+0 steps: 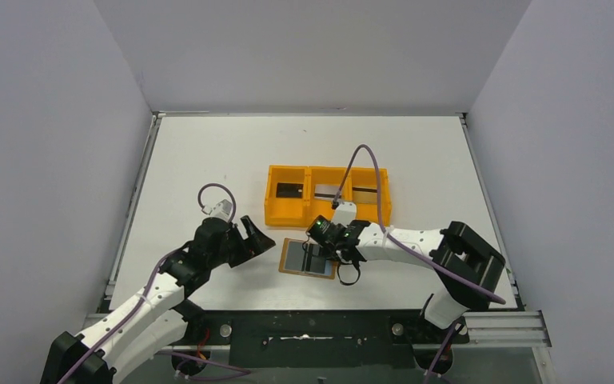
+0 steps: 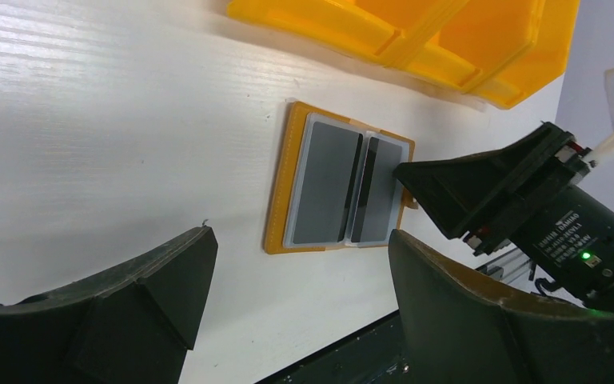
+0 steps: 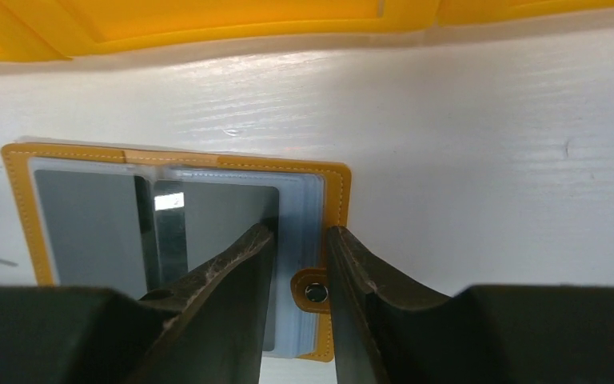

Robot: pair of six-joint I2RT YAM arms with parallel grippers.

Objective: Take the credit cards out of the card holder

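Card holder [image 3: 337, 200]: tan-orange with stitched edges, lying open and flat on the white table [image 1: 192, 176], just in front of the tray and between the two grippers.
Credit cards [image 3: 88, 228]: two grey cards show, one in each panel, both tucked in the holder's clear pockets; a bright glare patch sits by the centre fold.
Snap tab [image 3: 313, 292]: sticks out from the near right edge of the holder, with its round stud showing between the right gripper's fingers.
Right gripper [image 3: 300, 240]: down over the holder's right panel, with one finger over the grey card and the other past the orange border. The jaws are drawn close with a narrow gap, and the pale pocket edge is in that gap. Whether they are pinching anything cannot be told.
Left gripper [image 2: 300, 240]: to the left of the holder and apart from it, with the jaws spread wide and nothing between them.
Tray [image 1: 270, 204]: bright orange with three compartments, standing just beyond the holder.
Dark card [image 1: 289, 190]: lies flat in the tray's left compartment. The other two compartments hold flat pieces too small to make out.
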